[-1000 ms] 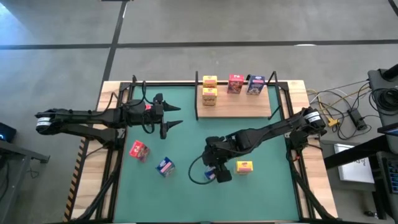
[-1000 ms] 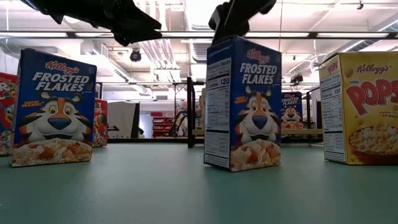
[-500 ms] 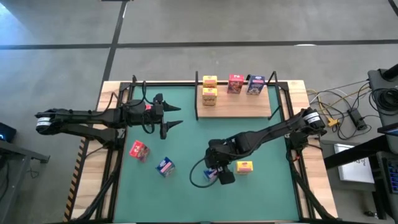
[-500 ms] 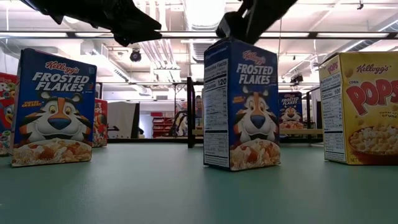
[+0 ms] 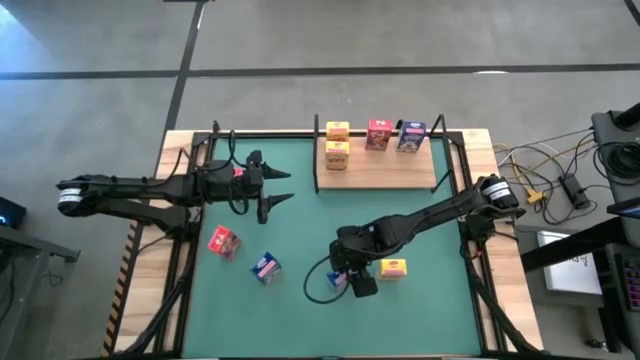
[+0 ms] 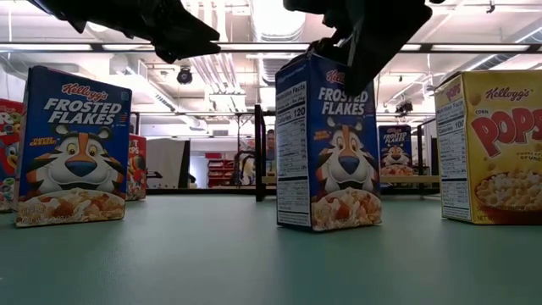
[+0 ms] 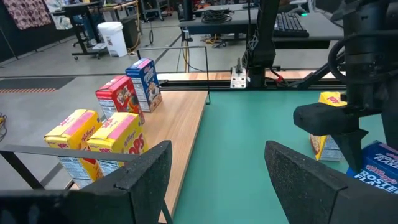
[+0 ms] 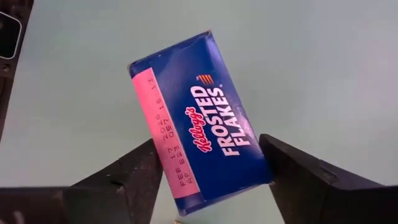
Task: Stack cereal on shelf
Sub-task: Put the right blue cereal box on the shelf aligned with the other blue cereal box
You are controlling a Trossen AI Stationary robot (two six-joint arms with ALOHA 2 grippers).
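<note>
Our right gripper (image 8: pixel 208 171) had dropped lower around the blue cereal box (image 8: pixel 199 112), fingers open astride it, not yet clamped, so pickup looked imminent.

In the low view, the blue box (image 6: pixel 73 148) at left reads "Kellogg's FROSTED FLAKES". The blue box (image 6: pixel 330 144) at centre reads "FROSTED FLAKES" on its front and "Nutrition Facts" and "120" on its side panel. The yellow box (image 6: pixel 495 144) at the right edge shows "Kellogg's", "CORN" and "POPS". In the right wrist view, the blue box top (image 8: pixel 199 146) at centre reads "Kellogg's FROSTED FLAKES"; its pink strip carries a date stamp too small to read surely.
</note>
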